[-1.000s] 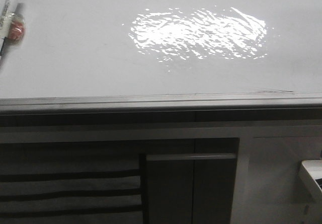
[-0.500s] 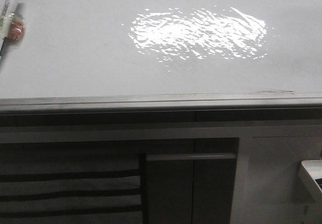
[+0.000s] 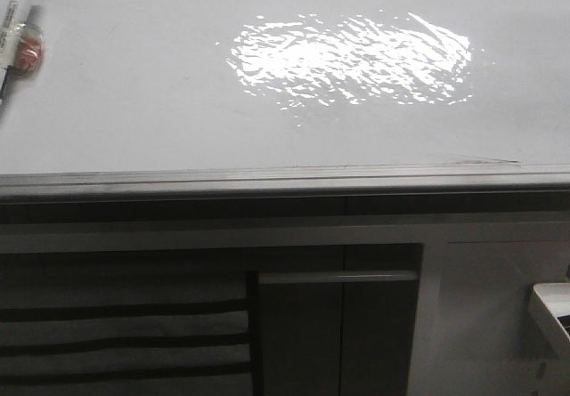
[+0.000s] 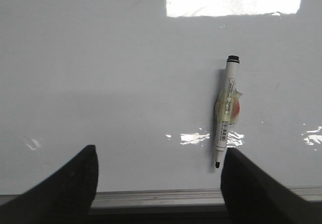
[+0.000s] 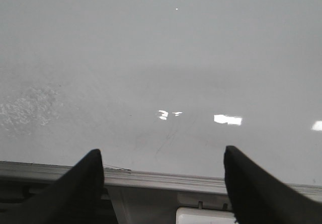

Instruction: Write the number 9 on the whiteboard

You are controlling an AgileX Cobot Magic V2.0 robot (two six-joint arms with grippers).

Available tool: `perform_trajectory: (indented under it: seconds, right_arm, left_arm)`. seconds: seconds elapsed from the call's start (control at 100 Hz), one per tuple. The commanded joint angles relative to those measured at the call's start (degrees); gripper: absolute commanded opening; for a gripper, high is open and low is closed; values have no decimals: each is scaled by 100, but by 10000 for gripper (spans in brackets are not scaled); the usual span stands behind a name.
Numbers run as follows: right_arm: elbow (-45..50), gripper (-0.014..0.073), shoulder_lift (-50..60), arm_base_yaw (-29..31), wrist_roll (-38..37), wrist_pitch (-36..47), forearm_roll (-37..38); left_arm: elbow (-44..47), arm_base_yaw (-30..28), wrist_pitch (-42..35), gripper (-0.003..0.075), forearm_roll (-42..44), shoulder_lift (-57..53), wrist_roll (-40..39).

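The whiteboard [image 3: 134, 102] lies flat with a bright rippled glare patch [image 3: 347, 58]. No number 9 shows on it in any view. A white marker [image 3: 16, 22] with a black cap end and a label lies on the board at the far left. In the left wrist view the marker [image 4: 227, 108] lies uncapped, its black tip close to one finger. My left gripper [image 4: 158, 171] is open and empty above the board's near edge. My right gripper [image 5: 163, 176] is open and empty above the board [image 5: 151, 58] near its edge rail. Neither gripper shows in the front view.
The grey metal edge rail [image 3: 267, 182] runs along the board's near side. Below it is a grey cabinet front with dark slats [image 3: 134, 325]. A white object [image 3: 552, 311] sits at the lower right; it also shows in the right wrist view [image 5: 201, 216].
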State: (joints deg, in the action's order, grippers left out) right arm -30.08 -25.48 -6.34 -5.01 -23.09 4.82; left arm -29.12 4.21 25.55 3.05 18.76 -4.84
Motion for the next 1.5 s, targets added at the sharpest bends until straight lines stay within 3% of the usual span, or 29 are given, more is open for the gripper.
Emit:
perform_trajectory:
  seconds: [0.0, 0.25, 0.35, 0.66, 0.93, 1.25, 1.49]
  right_arm:
    - [-202, 458, -76, 21, 9, 467, 69]
    - [-202, 458, -76, 21, 9, 484, 7]
    - [-202, 458, -76, 21, 9, 496, 7]
    - [-202, 458, -76, 21, 9, 506, 1]
    - [-202, 458, -76, 21, 9, 506, 1]
    - [-202, 458, -76, 21, 9, 482, 1]
    - [-202, 458, -76, 21, 9, 482, 1]
  left_arm:
    - [-197, -17, -460, 466, -21, 82, -16]
    - [-197, -17, -814, 419, -345, 174, 49]
    - [-197, -6, -797, 419, -305, 485, 736]
    - [-209, 832, -1209, 419, -305, 2026, 755]
    - [-209, 1243, -2508, 419, -305, 3439, 755]
    - [-209, 1266, -4233, 419, -251, 4695, 755]
    - [-209, 1266, -4720, 418, -251, 5272, 755]
